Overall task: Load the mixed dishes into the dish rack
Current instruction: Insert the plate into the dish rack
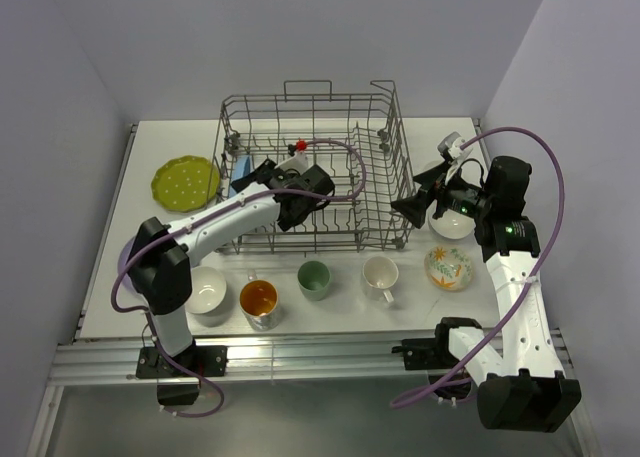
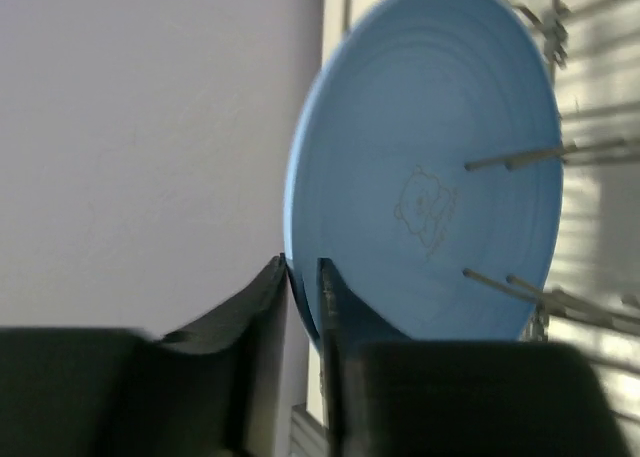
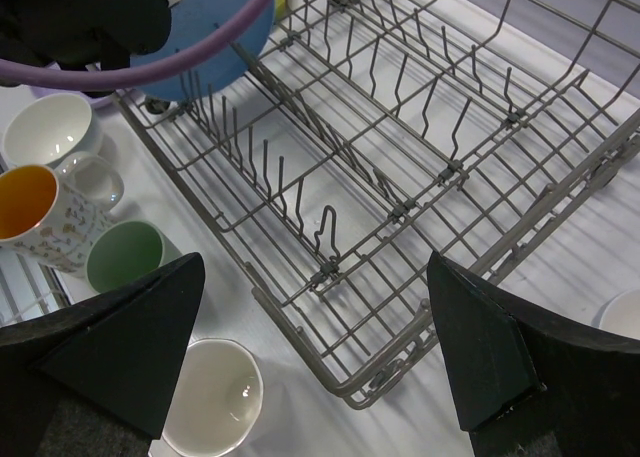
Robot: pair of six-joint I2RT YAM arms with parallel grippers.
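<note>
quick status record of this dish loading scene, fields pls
dish rack: holds blue plate, upright between tines, left end
left end effector: fingers on either side of the blue plate's rim
right end effector: open, empty, near dish rack's right side
on table: yellow-green plate, white bowl, orange-inside cup, green cup, white mug, floral bowl
</note>
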